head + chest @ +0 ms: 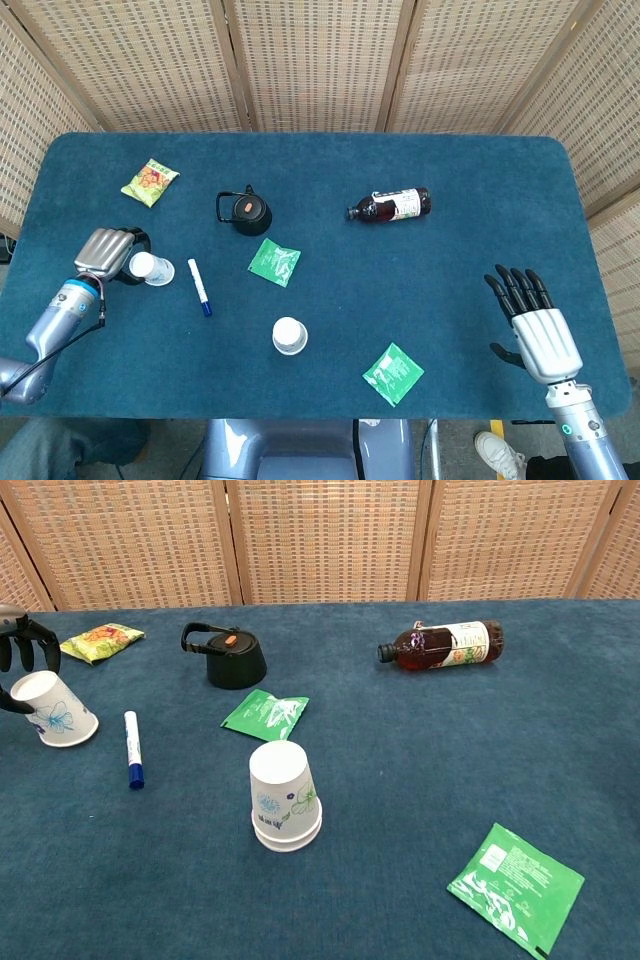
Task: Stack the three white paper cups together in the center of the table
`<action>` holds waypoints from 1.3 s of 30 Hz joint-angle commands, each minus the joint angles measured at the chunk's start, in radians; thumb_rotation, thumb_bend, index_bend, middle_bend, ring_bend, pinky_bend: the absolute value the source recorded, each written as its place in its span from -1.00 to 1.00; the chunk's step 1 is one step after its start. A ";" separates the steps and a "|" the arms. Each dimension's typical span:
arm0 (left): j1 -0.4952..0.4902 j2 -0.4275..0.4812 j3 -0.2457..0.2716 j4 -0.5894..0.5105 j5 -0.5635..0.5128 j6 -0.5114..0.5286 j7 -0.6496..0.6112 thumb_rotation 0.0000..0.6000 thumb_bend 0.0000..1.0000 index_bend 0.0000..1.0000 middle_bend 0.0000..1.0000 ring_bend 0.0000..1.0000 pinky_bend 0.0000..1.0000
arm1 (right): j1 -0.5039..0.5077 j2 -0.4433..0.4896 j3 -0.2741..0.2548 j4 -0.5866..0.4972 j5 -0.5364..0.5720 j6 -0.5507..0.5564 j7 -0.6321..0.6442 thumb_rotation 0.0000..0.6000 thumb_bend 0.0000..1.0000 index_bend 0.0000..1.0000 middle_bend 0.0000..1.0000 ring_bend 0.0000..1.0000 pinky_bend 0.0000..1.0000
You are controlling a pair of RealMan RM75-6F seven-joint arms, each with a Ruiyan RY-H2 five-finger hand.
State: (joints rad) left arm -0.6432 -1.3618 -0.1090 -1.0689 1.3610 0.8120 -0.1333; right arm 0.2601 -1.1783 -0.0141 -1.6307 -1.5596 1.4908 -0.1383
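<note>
One white paper cup (152, 268) (58, 715) with a blue flower print sits upside down at the table's left and leans to one side. My left hand (105, 252) (20, 650) wraps around it, fingers around its far side and thumb at its near side. Near the table's middle stands an upside-down stack of white paper cups (289, 335) (284, 795), showing a double rim at the bottom. My right hand (540, 335) hovers open over the front right corner, fingers spread, holding nothing; the chest view does not show it.
A blue marker (199, 287) lies just right of the leaning cup. Behind it are a black teapot (246, 211), a snack packet (150, 181) and a dark bottle (392, 206) on its side. Green sachets (274, 262) (393, 374) lie near the stack.
</note>
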 commanded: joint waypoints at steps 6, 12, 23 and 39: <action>0.005 0.064 -0.013 -0.091 0.018 0.055 -0.024 1.00 -0.61 0.10 -0.24 -0.20 -0.12 | -0.008 0.003 0.009 -0.003 -0.010 0.000 0.005 1.00 -1.00 -0.93 -0.87 -0.99 -1.00; -0.025 0.264 -0.046 -0.456 0.112 0.115 -0.048 1.00 -0.61 0.08 -0.24 -0.20 -0.12 | -0.016 0.009 0.022 -0.008 -0.016 0.002 0.018 1.00 -1.00 -0.93 -0.87 -0.98 -1.00; -0.182 0.374 -0.108 -0.867 0.003 -0.060 0.146 1.00 -0.61 0.08 -0.24 -0.20 -0.12 | -0.031 0.019 0.044 -0.012 -0.016 0.006 0.029 1.00 -1.00 -0.93 -0.86 -0.98 -1.00; -0.367 0.202 -0.065 -0.921 -0.380 -0.048 0.588 1.00 -0.60 0.08 -0.24 -0.20 -0.12 | -0.045 0.028 0.061 -0.013 -0.022 0.003 0.047 1.00 -1.00 -0.93 -0.86 -0.98 -1.00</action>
State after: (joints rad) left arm -0.9895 -1.1381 -0.1830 -1.9880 1.0052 0.7577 0.4374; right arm 0.2156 -1.1504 0.0467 -1.6433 -1.5813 1.4941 -0.0908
